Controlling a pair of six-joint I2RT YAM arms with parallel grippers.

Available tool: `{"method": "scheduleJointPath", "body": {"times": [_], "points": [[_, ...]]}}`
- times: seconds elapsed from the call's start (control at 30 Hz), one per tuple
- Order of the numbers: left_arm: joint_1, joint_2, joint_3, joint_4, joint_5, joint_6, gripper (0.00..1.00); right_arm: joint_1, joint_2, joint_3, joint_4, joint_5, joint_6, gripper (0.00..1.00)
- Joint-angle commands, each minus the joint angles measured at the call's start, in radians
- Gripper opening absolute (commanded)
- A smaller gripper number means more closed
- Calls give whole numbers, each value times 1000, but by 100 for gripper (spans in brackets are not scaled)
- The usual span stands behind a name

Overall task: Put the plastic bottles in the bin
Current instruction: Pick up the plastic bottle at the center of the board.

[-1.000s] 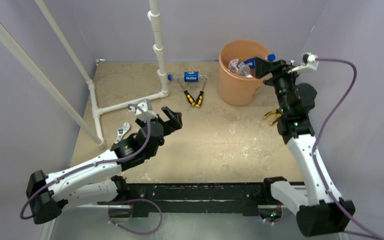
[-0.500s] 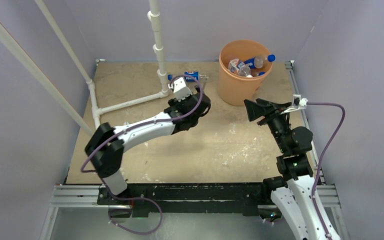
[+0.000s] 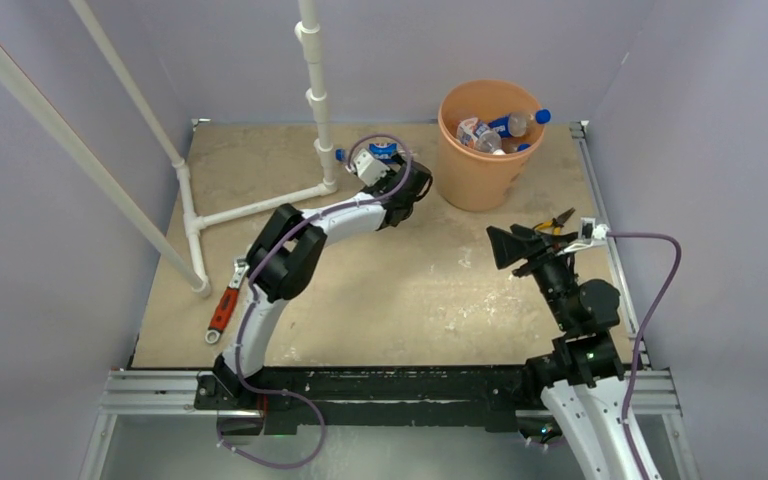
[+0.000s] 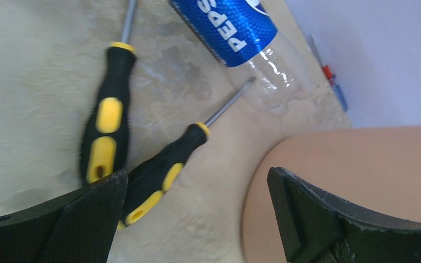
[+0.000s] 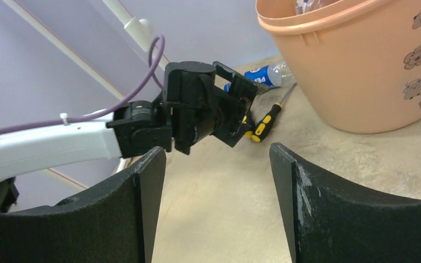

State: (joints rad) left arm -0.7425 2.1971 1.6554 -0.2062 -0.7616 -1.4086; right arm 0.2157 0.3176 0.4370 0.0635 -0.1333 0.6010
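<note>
Sandy worktop point(image 3: 440, 290) lay nearly cleared; your left hand point(image 4: 196, 181) hung spread wide and empty just short of one Pepsi bottle point(image 4: 230, 27) beside the screwdrivers point(image 4: 107, 126); your right hand point(image 5: 216, 159) stood parted, empty; several bottles point(image 3: 490, 130) already lay in the bin point(image 3: 475, 180); by my reckoning only that one remained.

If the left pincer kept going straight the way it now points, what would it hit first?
Most likely the yellow-and-black screwdrivers: their handles lie just ahead of the open left pincer, with the blue-labelled bottle beyond them. The orange bin stands off to the right. Its height above the table is unclear.
</note>
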Motion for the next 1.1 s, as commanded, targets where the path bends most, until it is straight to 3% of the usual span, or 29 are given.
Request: {"method": "scheduleJointPath", "body": {"times": [0.0,0.3,0.57,1.07], "points": [[36,65,104,171,67,-133,99,7,-17,23,-31,18,-25,72],[107,91,70,358,124,-245,99,16,-56,15,-62,24,-33,72],[150,213,211,300,175,-330,99,30,-67,4,-90,40,-38,73],[176,369,389,270,180,-355,98,33,-63,-29,-76,28,-17,73]]}}
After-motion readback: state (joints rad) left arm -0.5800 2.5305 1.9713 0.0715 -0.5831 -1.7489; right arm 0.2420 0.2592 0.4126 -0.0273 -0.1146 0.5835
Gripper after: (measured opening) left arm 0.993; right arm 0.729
